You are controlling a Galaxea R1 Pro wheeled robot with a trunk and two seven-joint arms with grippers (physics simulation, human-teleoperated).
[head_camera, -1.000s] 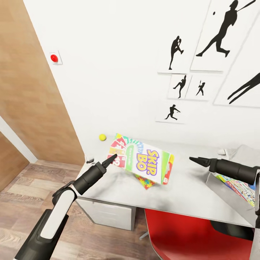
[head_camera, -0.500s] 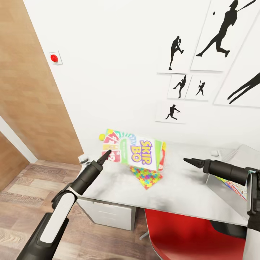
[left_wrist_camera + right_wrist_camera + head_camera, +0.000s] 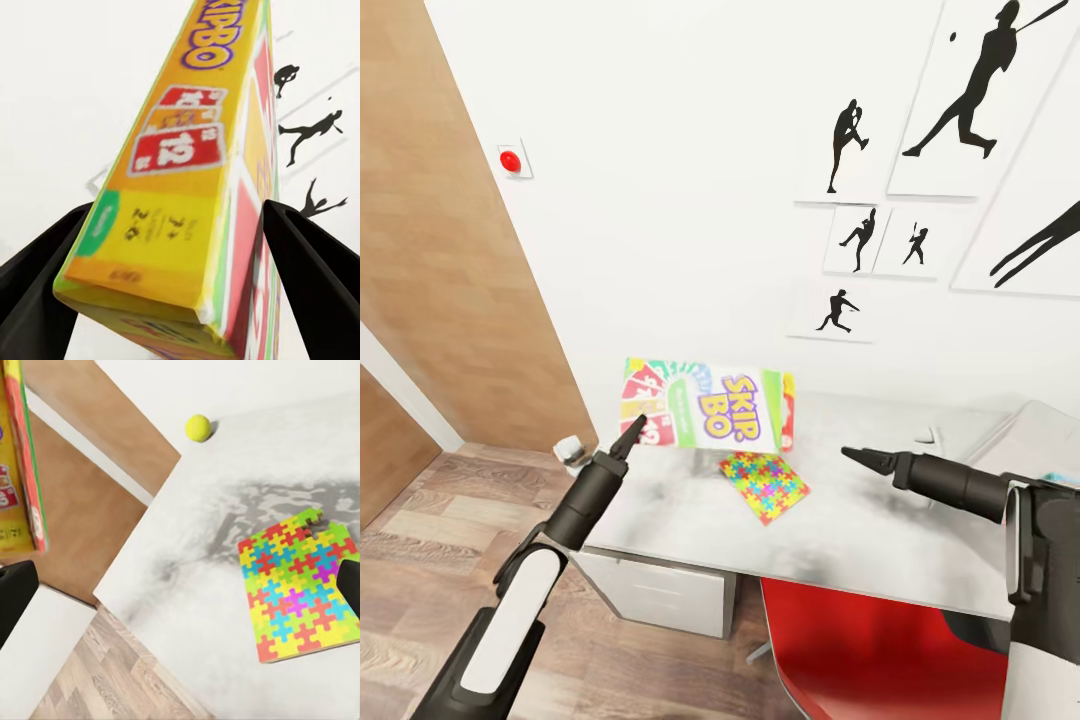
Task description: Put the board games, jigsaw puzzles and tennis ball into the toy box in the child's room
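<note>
Above the far-left part of the table (image 3: pixel 860 540), the left gripper (image 3: pixel 632 432) holds the Skip-Bo board game (image 3: pixel 705 404) clear of the tabletop. The box stands on its long edge, printed face toward the robot, with the wall behind it. In the left wrist view the box edge (image 3: pixel 176 202) runs between the two dark fingers (image 3: pixel 307 270), one on each flat side, so the jaws are pinching the box.

On the tabletop below and slightly right of the lifted box lies one jigsaw puzzle (image 3: pixel 764 486), flat, with its corner pointing toward the table's front edge. In the right wrist view the same puzzle (image 3: pixel 296 589) rests on the pale surface, with the tennis ball (image 3: pixel 198 427) well apart from it, near the far edge of the table by the wall. The edge of the held box (image 3: pixel 21 465) appears at the side of that view.

The right gripper (image 3: pixel 857 456) hovers over the table to the right of the puzzle, touching nothing. Its tip reads as one dark point in the head view, and only dark finger corners appear in the right wrist view, so whether its jaws are spread or pressed together cannot be told.

A red chair seat (image 3: pixel 880 650) sits under the table's front edge. A red wall button (image 3: pixel 510 160) and black silhouette sports pictures (image 3: pixel 970 85) are on the white wall. A wooden wardrobe door (image 3: pixel 440 250) stands to the left.
</note>
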